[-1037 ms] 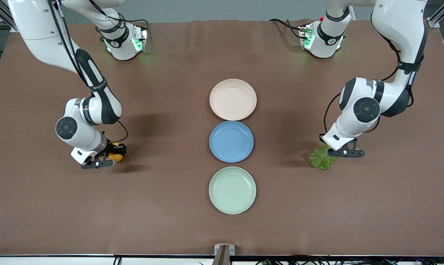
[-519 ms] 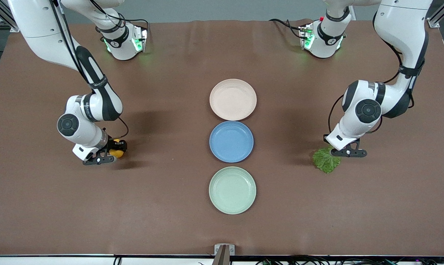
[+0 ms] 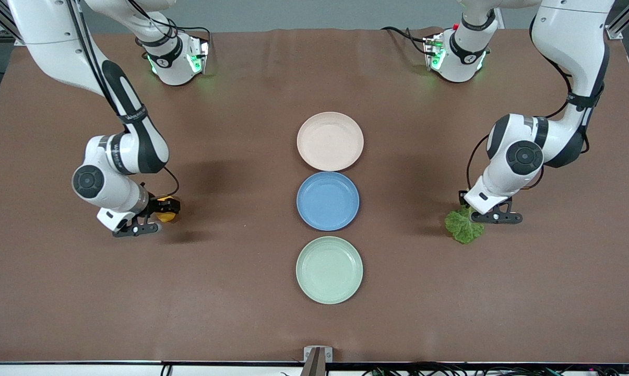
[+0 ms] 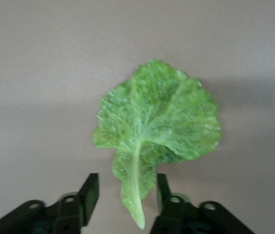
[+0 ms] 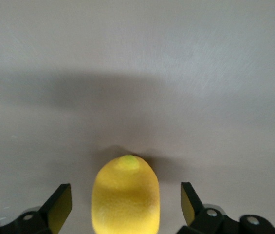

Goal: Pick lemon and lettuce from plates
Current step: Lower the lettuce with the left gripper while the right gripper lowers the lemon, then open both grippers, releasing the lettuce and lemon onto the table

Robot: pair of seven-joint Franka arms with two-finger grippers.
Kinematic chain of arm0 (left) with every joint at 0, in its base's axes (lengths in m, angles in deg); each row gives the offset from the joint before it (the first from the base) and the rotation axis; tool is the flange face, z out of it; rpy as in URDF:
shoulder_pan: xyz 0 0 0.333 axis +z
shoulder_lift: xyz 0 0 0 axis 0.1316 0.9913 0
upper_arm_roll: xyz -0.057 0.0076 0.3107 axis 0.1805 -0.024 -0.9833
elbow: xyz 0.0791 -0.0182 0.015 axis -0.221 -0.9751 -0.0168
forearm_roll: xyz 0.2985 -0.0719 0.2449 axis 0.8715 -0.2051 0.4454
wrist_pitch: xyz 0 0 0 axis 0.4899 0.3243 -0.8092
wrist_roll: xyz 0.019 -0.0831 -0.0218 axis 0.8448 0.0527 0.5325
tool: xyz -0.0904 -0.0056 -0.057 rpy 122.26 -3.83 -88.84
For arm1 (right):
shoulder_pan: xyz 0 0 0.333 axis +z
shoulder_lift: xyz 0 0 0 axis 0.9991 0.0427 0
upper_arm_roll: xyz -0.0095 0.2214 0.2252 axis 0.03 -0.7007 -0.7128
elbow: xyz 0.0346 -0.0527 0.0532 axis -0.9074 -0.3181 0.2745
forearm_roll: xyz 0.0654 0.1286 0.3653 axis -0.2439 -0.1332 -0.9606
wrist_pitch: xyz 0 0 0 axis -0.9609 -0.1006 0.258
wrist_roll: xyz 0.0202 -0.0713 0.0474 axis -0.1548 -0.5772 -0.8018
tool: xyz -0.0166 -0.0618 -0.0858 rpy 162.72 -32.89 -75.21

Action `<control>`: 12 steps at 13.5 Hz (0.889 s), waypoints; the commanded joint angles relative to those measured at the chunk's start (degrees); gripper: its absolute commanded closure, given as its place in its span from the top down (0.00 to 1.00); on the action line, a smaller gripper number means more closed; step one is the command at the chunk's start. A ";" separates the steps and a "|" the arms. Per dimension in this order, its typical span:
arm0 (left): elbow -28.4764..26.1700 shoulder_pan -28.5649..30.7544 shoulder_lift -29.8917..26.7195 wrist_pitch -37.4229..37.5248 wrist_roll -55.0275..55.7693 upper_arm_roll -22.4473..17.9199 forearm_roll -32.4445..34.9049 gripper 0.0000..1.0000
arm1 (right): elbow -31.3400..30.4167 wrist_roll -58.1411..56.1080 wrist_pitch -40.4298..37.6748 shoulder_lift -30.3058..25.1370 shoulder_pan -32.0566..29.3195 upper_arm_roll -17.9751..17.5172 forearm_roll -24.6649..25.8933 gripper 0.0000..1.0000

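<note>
On the bench (image 3: 241, 313) the mint green plate (image 3: 329, 270) lies nearest the front camera, bare, with the blue plate (image 3: 328, 201) at its 12 o'clock and the beige-pink plate (image 3: 330, 141) farther still in the same line. All three hold nothing.

The lettuce (image 3: 464, 226) lies flat on the bench toward the left arm's end, at about 3 o'clock from the blue plate. The left hand (image 4: 127, 200) is low over its stalk, fingers (image 4: 89, 191) spread to either side and not pinching it. A thin, limp leaf is likely to catch on a fingertip and drag or flip as the hand lifts.

The lemon (image 3: 166, 214) rests on the bench toward the right arm's end, at about 9 o'clock from the blue plate. The right hand (image 5: 126, 204) straddles it with fingers (image 5: 60, 207) wide and clear of the fruit. Being rounded, it could roll if a finger nudges it on the way up.

Nothing stands between either hand and its item, and the plates are well apart from both arms.
</note>
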 commanded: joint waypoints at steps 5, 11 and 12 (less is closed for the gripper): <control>7.33 0.53 -3.69 7.81 3.78 0.81 0.75 1.00 | 20.29 -0.59 -25.29 -1.50 -4.16 -0.23 0.04 1.00; 12.71 1.67 -7.47 14.44 5.89 2.84 0.40 1.00 | 36.47 -0.41 -44.28 -1.85 -6.97 0.92 0.83 1.00; 13.85 2.37 -7.90 14.97 5.89 2.84 0.40 1.00 | 37.61 -0.32 -45.17 -1.85 -7.76 0.92 1.00 1.00</control>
